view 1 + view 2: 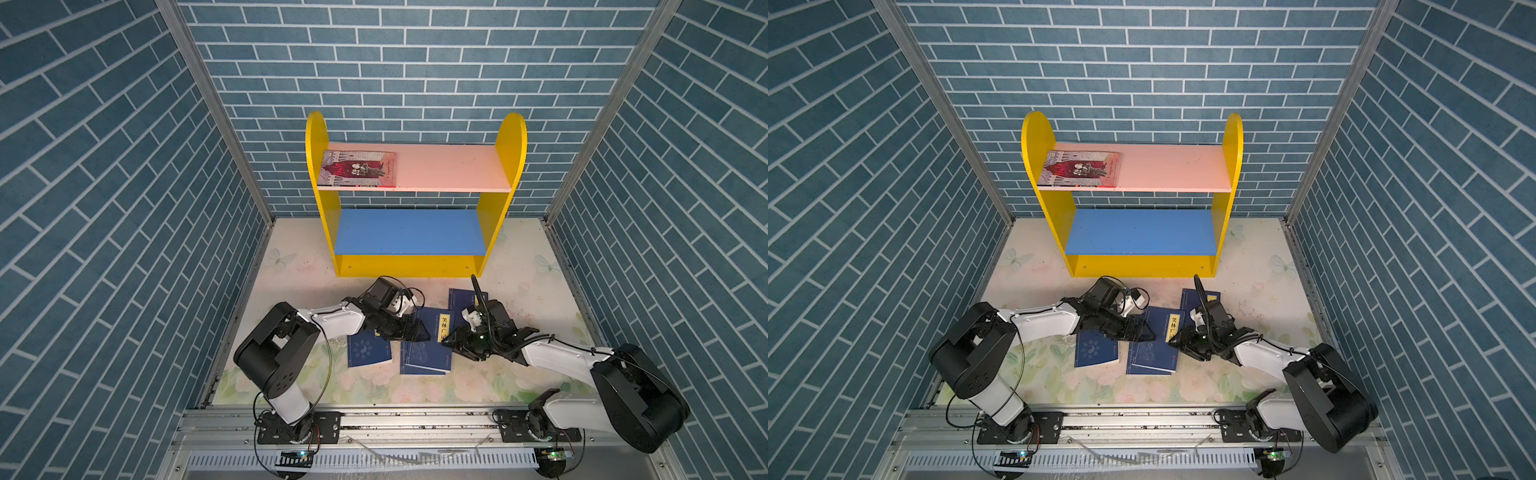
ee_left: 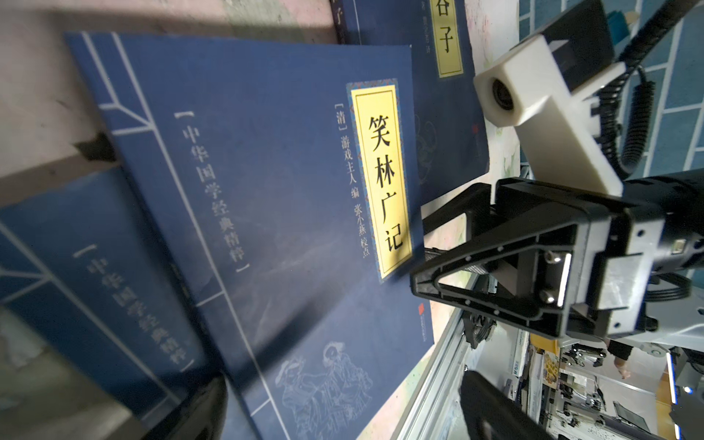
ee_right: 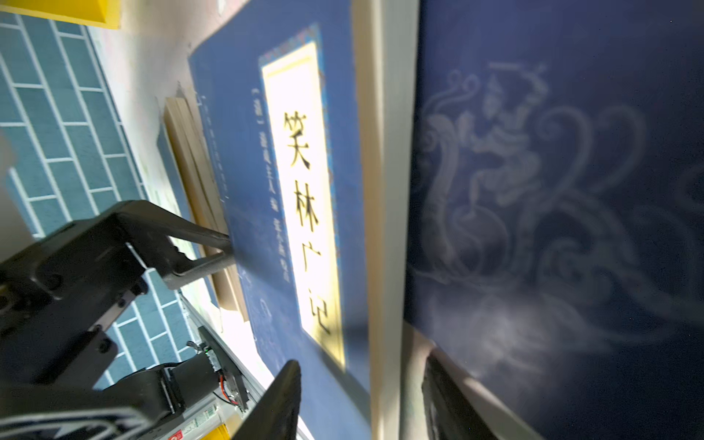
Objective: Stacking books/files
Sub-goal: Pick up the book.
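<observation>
Several navy books lie on the floral tabletop. The middle book [image 1: 432, 326] [image 2: 274, 198] [image 3: 304, 198] has a yellow title strip and rests partly on two other navy books [image 2: 95, 266] [image 3: 552, 190]. My left gripper [image 1: 419, 334] [image 2: 346, 411] is open at its left edge, with the cover showing between the fingers. My right gripper [image 1: 451, 341] [image 3: 362, 365] has its jaws apart, one on each side of the book's cream page edge [image 3: 384, 228]. Another navy book [image 1: 370, 351] lies to the left. The red illustrated book [image 1: 359, 168] [image 1: 1079, 168] lies flat on the upper shelf.
The yellow bookshelf [image 1: 509, 158] stands at the back with a pink upper board [image 1: 449, 166] and a blue lower board [image 1: 409, 230]. Blue brick-pattern walls close in three sides. An aluminium rail [image 1: 415, 419] with both arm bases runs along the front.
</observation>
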You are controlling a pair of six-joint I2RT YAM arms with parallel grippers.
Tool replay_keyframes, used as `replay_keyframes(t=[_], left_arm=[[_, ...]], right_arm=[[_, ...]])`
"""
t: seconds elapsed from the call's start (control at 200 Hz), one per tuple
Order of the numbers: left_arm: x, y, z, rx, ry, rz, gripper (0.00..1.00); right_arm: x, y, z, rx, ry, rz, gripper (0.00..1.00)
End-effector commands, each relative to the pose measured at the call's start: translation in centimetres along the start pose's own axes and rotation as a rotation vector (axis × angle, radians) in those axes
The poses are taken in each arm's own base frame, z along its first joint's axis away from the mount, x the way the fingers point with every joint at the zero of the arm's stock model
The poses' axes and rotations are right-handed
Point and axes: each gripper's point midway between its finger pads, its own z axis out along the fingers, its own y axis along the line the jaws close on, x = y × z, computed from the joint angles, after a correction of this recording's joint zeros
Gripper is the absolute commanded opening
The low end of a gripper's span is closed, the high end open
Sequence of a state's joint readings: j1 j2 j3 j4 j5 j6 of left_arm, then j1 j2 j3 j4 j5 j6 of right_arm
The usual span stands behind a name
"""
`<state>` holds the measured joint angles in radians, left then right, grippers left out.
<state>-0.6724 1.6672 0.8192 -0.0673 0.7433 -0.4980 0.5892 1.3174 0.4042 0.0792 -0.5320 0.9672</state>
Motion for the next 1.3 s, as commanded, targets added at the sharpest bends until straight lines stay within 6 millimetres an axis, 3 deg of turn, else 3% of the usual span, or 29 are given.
replay_keyframes(t=[0.0, 0.195, 0.39, 0.545, 0.805, 1.05, 1.18, 1.295], left_arm=[[1.4, 0.3, 0.6, 0.03, 0.046, -0.035, 0.97], [1.7, 0.4, 1.2, 0.05, 0.074, -0.056, 0.98], [1.2, 1.3, -0.1, -0.027, 0.028, -0.02, 0.99], [0.5, 0.4, -1.2, -0.011, -0.011, 0.007, 1.0], [-0.4, -1.3, -3.0, 0.006, -0.044, 0.072, 1.0], [-2.6, -2.5, -7.5, 0.051, -0.151, 0.086, 1.0], [-3.8, -1.9, -10.2, 0.071, -0.229, 0.059, 1.0], [-3.5, -2.4, -10.8, 0.101, -0.238, 0.071, 1.0]], right_arm=[[0.5, -0.7, 1.0, -0.02, 0.015, 0.054, 0.52], [0.4, -0.9, 1.3, -0.064, -0.019, 0.08, 0.44], [0.1, 0.3, 0.1, -0.101, -0.057, 0.055, 0.32], [-0.2, 1.7, -1.4, -0.121, -0.091, 0.012, 0.17], [-0.4, 3.8, -2.9, -0.191, -0.123, -0.049, 0.05], [-0.6, 7.7, -4.9, -0.309, -0.126, -0.124, 0.0], [-0.7, 9.8, -6.2, -0.352, -0.124, -0.161, 0.0], [-0.4, 12.4, -7.6, -0.418, -0.106, -0.22, 0.0]])
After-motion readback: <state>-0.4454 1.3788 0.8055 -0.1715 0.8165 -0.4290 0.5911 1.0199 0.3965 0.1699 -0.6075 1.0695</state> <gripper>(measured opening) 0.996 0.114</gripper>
